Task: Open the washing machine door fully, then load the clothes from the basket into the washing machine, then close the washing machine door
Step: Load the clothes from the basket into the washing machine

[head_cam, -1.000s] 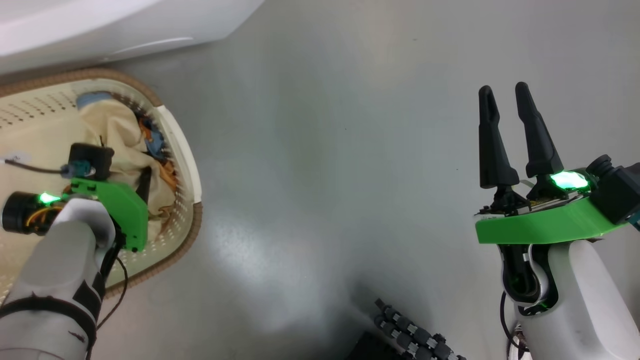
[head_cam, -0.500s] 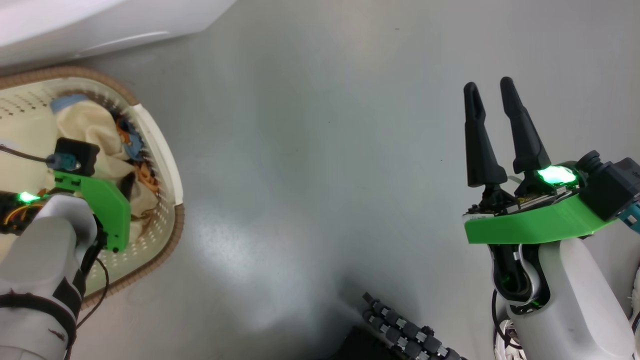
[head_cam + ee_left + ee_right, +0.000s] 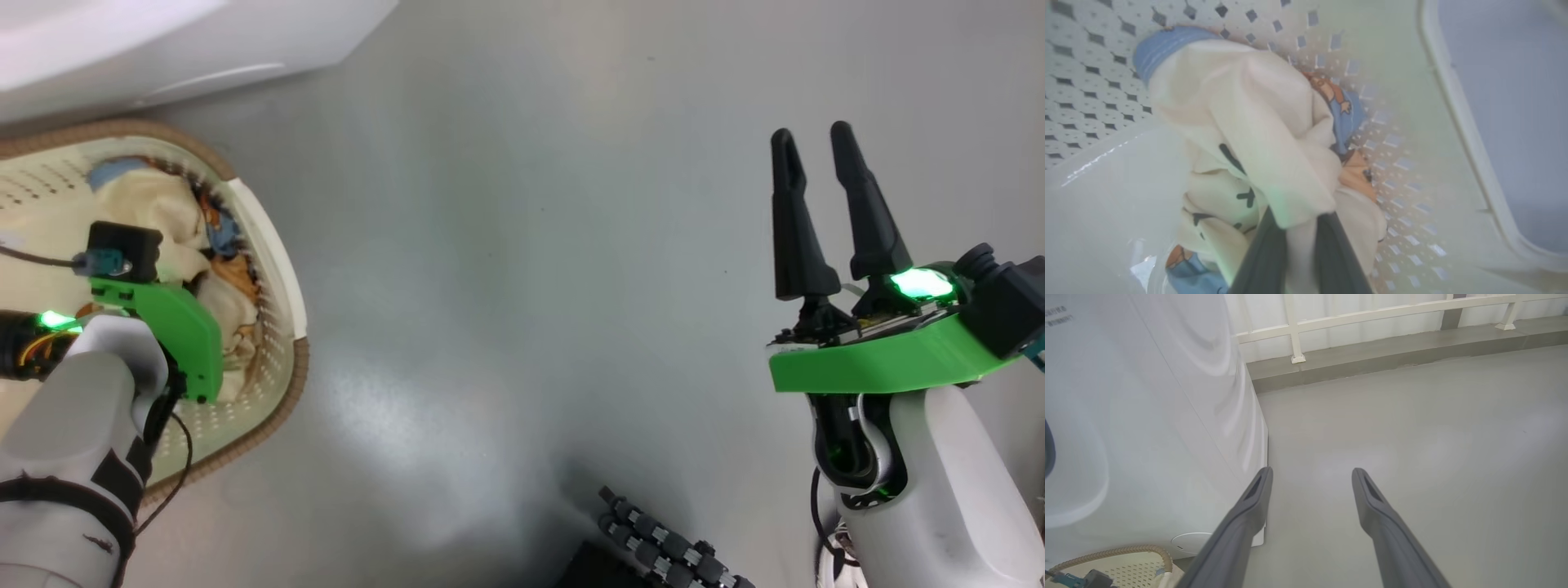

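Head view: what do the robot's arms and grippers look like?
The left forearm and right forearm are pale grey shells; the left carries black strap bands. Each wrist has a bright green bracket, a glowing green light and a black camera block with a teal connector. The right gripper has long, tapered black jaws; thin black cables trail below.

Cream-white and light blue clothes [image 3: 1257, 134] lie bunched against the wall of the perforated basket [image 3: 275, 245] at my left. The white washing machine [image 3: 1147, 416] stands just beside it.
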You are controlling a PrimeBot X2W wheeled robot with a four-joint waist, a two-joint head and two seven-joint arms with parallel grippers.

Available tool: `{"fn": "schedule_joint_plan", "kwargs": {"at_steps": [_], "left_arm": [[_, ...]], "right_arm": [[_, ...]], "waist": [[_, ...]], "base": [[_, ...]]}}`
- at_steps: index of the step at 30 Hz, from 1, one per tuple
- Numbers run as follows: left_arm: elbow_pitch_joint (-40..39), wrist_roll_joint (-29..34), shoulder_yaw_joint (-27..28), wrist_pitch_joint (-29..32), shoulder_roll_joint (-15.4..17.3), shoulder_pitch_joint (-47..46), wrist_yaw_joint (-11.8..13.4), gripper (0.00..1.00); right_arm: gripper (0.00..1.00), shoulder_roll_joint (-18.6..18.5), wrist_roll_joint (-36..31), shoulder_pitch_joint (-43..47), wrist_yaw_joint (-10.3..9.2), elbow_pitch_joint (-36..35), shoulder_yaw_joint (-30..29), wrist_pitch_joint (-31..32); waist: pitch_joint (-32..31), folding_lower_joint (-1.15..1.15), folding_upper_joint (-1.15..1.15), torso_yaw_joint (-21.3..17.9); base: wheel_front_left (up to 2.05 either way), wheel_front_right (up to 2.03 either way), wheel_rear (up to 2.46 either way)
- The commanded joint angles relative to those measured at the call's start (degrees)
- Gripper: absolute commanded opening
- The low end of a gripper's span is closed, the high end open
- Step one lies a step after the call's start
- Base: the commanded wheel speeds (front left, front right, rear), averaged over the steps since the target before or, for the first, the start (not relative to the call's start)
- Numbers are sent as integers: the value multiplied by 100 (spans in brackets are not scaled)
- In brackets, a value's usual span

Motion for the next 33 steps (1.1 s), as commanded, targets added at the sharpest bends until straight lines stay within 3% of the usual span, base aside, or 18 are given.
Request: {"fn": "schedule_joint_plan", "kwargs": {"at_steps": [1,10,17,24,33], "left_arm": [[-120,-139,81,-225,61,20,3,0],[-268,-621,103,-1182,-112,402,3,0],[-708,-885,310,-1411,-279,724,3,0],[-1729,-465,1231,-1415,-388,1389,26,0],[-2991,562,2750,-1416,-740,2571,19,0]], "right_arm": [[100,-70,-40,86,25,-129,19,-46],[100,-70,-286,165,25,-71,-122,-46],[100,-70,-609,366,25,5,-328,-46],[100,-71,-878,680,25,61,-577,-46],[100,-255,-943,1093,25,134,-683,-46]], "waist": [[-161,0,0,102],[-791,0,0,407],[-1378,0,0,814],[-1940,0,0,1216],[-2666,0,0,1547]], "base": [[0,0,0],[0,0,0],[0,0,0],[0,0,0],[0,0,0]]}}
